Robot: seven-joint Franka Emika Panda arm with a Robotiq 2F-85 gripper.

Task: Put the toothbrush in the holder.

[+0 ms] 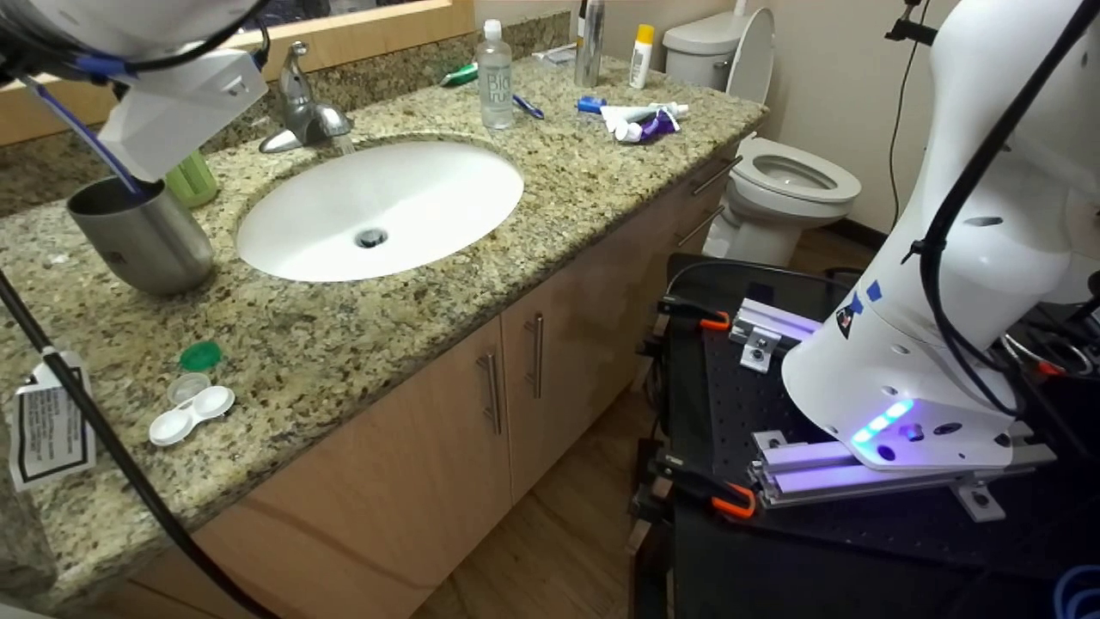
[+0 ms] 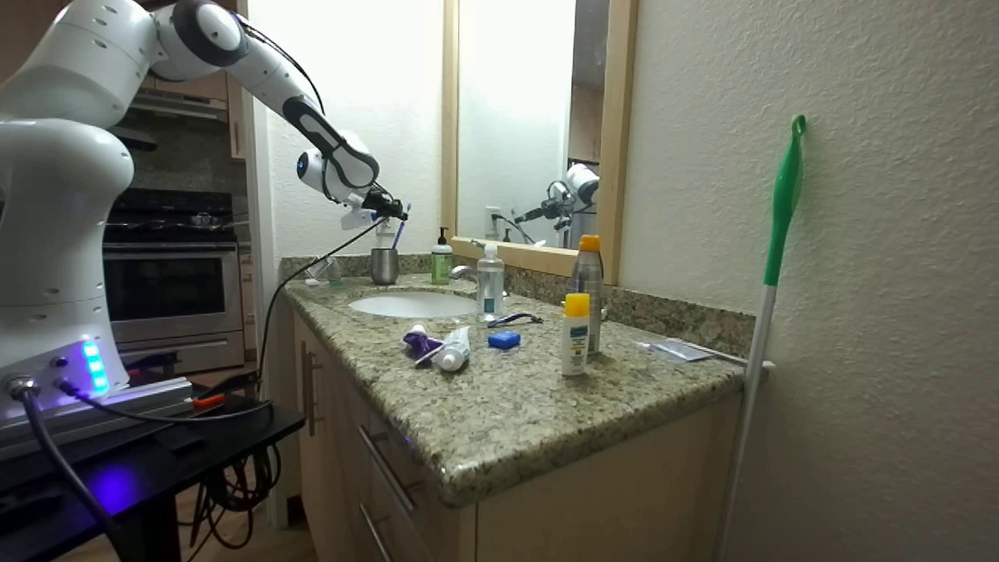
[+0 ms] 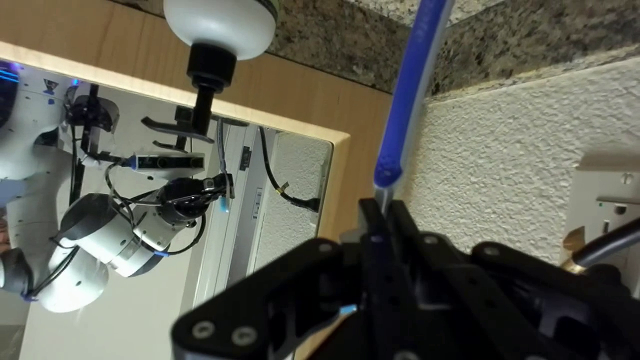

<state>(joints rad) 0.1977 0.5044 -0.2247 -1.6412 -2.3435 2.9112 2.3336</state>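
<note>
Jaws: drawn together, with the thin neck of the brush (image 3: pixel 407 95) pinched between the fingertips of the gripper (image 3: pixel 382 205). The wrist view shows no gap there beyond what the neck fills. The blue handle projects past the tips; its far end runs out of that view.

Brush: tilted, handle end down. In both exterior views its lower end meets the mouth of the cup (image 1: pixel 150 245); in an exterior view it is seen crossing inside the rim. How deep it sits, and whether it touches the bottom, cannot be told.

Cup: upright on the counter (image 2: pixel 484 406), beside the sink (image 1: pixel 378 189). The soap (image 2: pixel 441 264) stands near it. The faucet (image 1: pixel 305 112) is at the back of the sink.

Near the cup, toward the counter's front edge, lie a lens case (image 1: pixel 193 415) and a green disc (image 1: pixel 200 355).

Past the sink: a clear bottle (image 1: pixel 496 82) upright, a tube (image 2: pixel 454 351) lying down, a blue box (image 2: pixel 503 339) near the tube, a silver can (image 2: pixel 587 275) upright, and a white bottle (image 2: pixel 575 343) with a yellow cap, just beside the can.
</note>
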